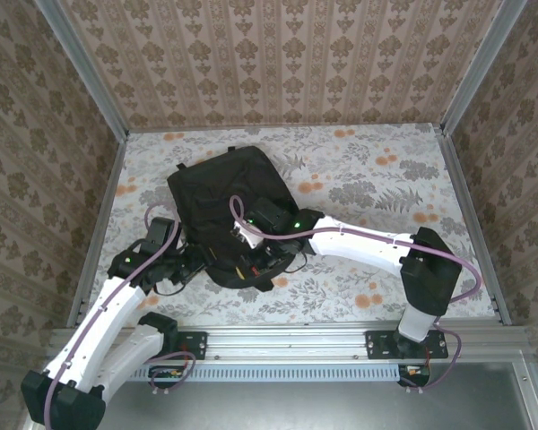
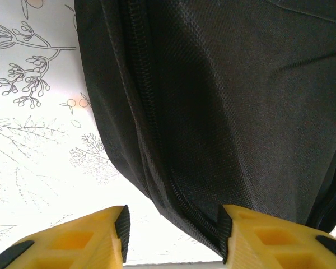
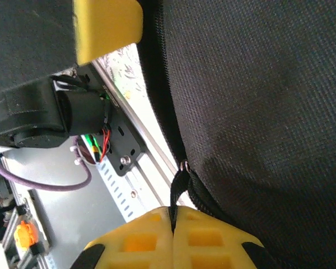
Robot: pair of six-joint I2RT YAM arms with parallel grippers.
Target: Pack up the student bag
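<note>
Pinching: right gripper (image 3: 172, 217) was closed on the zipper pull strap (image 3: 177, 188).
Left gripper (image 2: 173, 231): jaws partly apart, bag edge between them.
Student bag (image 1: 217, 193): lay on table (image 1: 368, 179), centre-left.

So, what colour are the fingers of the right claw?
Yellow; the fingers, pinching a black zipper pull, show best in the right wrist view.

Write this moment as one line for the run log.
left claw: open, astride zippered edge of student bag | right claw: shut on zipper pull | bag: lying on table
</note>
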